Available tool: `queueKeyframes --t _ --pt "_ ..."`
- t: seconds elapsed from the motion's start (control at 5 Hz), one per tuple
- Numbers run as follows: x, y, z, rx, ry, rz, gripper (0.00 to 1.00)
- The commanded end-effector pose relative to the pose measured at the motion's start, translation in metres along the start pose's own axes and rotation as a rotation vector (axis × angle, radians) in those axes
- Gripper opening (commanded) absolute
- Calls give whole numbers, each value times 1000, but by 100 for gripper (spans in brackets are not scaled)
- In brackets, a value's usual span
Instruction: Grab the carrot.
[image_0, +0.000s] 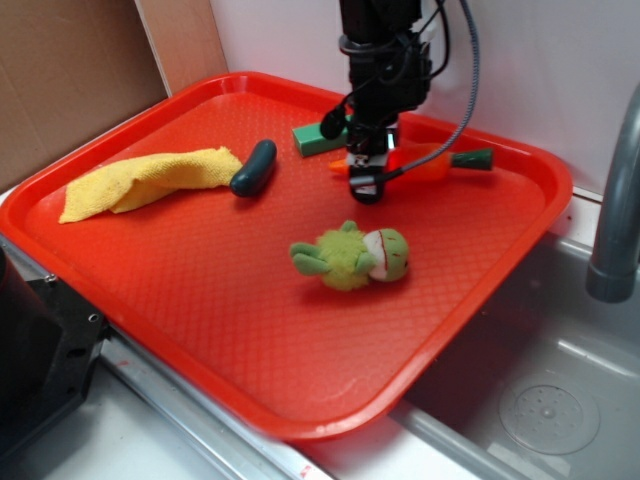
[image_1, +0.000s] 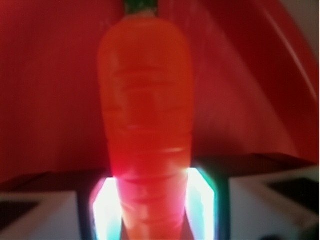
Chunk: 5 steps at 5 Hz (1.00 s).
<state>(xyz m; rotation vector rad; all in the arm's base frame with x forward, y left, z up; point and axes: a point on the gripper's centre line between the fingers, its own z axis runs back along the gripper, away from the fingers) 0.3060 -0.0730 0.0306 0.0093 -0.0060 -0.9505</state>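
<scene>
Arm housing: a black, boxy wrist block (image_0: 385, 50) is showing at the top of the exterior view.
Cables: a grey cable (image_0: 468, 70) is looping down its right side, and thinner black wires are running along the block.
Claw: the claw (image_0: 366, 178) is showing white-and-red markings low on its body.
Fingers: the fingers (image_1: 200, 205) are glowing pale white-green in the wrist view, probably from glare; dark and pale grey brackets are flanking them.

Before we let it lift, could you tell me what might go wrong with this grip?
The gripper holds the carrot near its narrow tip, so the long stem end may sag or slip out. The green block lies close behind the gripper and could get nudged.
</scene>
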Motion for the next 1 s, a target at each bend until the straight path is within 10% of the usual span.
queueKeyframes --t 0.0,0.2,0.6,0.8 --pt "-35 -25 123 28 -3 475 0" --pt "-69 -44 152 -71 -41 728 0" --pt "-95 -92 160 -5 -26 1227 0" --pt "-93 -80 157 16 17 1214 0"
